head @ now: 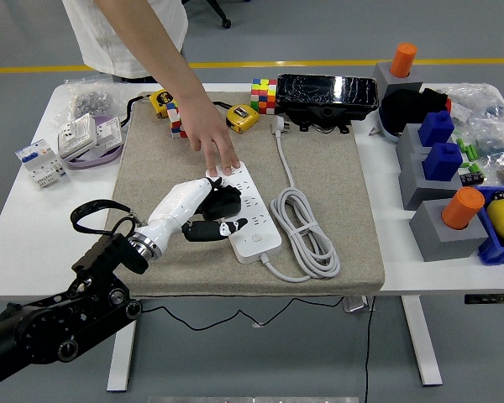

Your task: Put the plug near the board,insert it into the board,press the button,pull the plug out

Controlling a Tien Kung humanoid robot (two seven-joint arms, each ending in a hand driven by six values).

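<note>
A white power strip (254,211) lies on the grey felt mat (151,159), its white cable (307,227) coiled to its right. My left hand (208,211), white with dark fingertips, is shut on a black plug (225,201) and holds it over the strip's left side, about mid-length. I cannot tell whether the plug's pins are in a socket. A person's hand (213,144) presses on the strip's far end. My right arm is out of view.
Colour cubes (264,95), a yellow tape measure (242,117) and a black device (326,94) stand at the mat's far edge. Blue and grey blocks with orange cylinders (443,172) fill the right side. White electrical parts (76,138) lie at the left.
</note>
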